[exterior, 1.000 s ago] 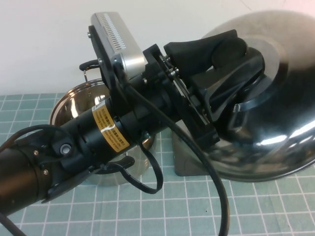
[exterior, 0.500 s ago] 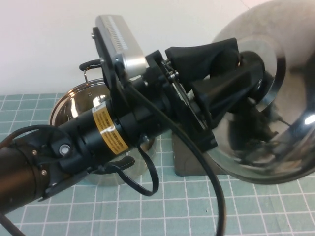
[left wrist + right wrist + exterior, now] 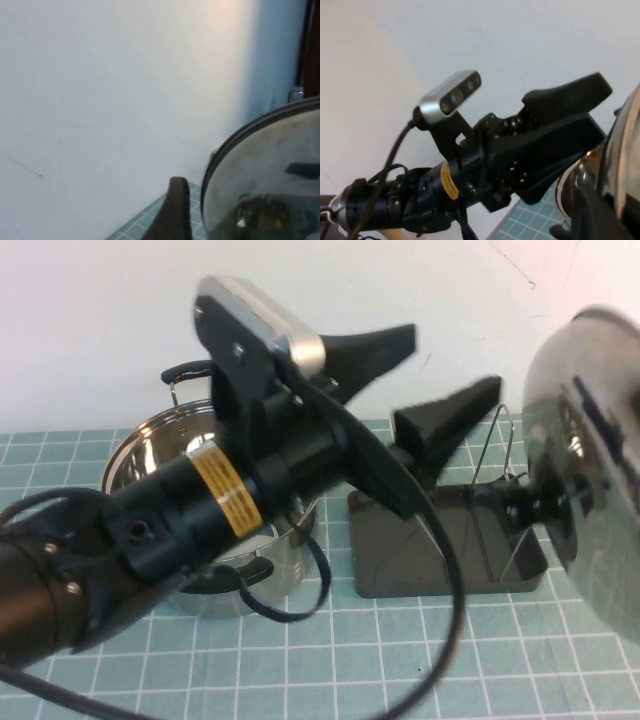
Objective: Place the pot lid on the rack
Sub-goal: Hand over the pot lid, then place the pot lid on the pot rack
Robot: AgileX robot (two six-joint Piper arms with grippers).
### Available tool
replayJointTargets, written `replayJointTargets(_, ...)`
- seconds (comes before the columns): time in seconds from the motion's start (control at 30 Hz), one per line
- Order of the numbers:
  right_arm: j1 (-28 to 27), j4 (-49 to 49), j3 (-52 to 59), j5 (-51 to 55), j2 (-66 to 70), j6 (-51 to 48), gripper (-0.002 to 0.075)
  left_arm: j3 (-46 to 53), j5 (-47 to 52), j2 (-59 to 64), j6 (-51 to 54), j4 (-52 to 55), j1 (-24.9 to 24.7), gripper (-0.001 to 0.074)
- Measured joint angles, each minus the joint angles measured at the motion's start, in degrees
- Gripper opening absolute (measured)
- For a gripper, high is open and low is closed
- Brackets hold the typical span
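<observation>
The round, domed, shiny stainless-steel pot lid [image 3: 590, 455] with its black centre knob [image 3: 520, 505] is seen at the 3 o'clock edge of the high view, tipped up on its edge, with the knob pointing toward 9 o'clock over the rack. The right gripper carries the lid, shut on it; its fingers are outside the high view. In the left wrist view the lid's rim and reflective face [image 3: 265, 180] fill the lower corner.

The small dark grey square plastic rack [image 3: 400, 560] lies on the mat just at 9 o'clock of the lid, and its thin bent metal wire loops [image 3: 495, 440] stand upright beside the knob. Whether the lid touches the wires cannot be told.

The left gripper [image 3: 430, 385] is held raised at 9 o'clock of the lid, apart from it, with its two black fingers [image 3: 450, 420] spread wide and nothing between them. In the right wrist view the same gripper [image 3: 580, 107] is seen just beside the lid's rim [image 3: 622, 150].

The polished steel pot [image 3: 160, 455] with black handles stands at 9 o'clock of the rack, partly hidden by the left arm. A green gridded cutting mat [image 3: 400, 660] covers the table.
</observation>
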Motion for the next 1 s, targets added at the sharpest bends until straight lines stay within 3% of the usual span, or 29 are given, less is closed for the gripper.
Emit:
replayJointTargets(0.07,0.0,0.0,-1.65,-0.13,0.0,-0.24,0.0016,0.0,1.77,-1.01,0.89,-1.57,1.0,0.0606)
replayJointTargets(0.13,0.0,0.0,-3.69,-1.04,0.0,-0.24,0.0016,0.0,4.05,-2.59,1.29,-2.47,2.58,0.0531)
replayJointTargets(0.2,0.0,0.0,-5.86,-2.3,0.43,-0.24,0.0016,0.0,7.15,-4.73,1.29,-3.0,4.14,0.0418)
replayJointTargets(0.33,0.0,0.0,-11.11,-2.48,3.28,-1.28,0.0016,0.0,17.47,-9.22,1.07,-3.12,6.6,0.0113)
replayJointTargets(0.4,0.0,0.1,-13.56,-1.99,6.07,-2.29,0.0016,0.0,22.48,-10.97,1.07,-2.88,6.95,0.0053)
replayJointTargets(0.53,0.0,0.1,-16.97,-1.89,12.45,-2.93,0.0016,0.13,31.26,-14.06,0.34,-0.83,7.18,0.0012)
replayJointTargets(0.67,1.93,0.1,-19.47,-3.02,19.89,-3.63,0.0016,2.85,33.69,-15.9,-1.25,-0.36,7.18,0.0003)
replayJointTargets(0.87,12.73,0.1,-27.4,-3.63,32.02,-7.04,0.0016,10.72,26.43,-17.04,-2.37,-0.03,7.18,0.0002)
replayJointTargets(1.0,16.07,0.1,-30.99,-2.86,36.83,-9.4,0.0016,15.98,18.64,-17.16,-6.53,0.87,7.18,0.0002)
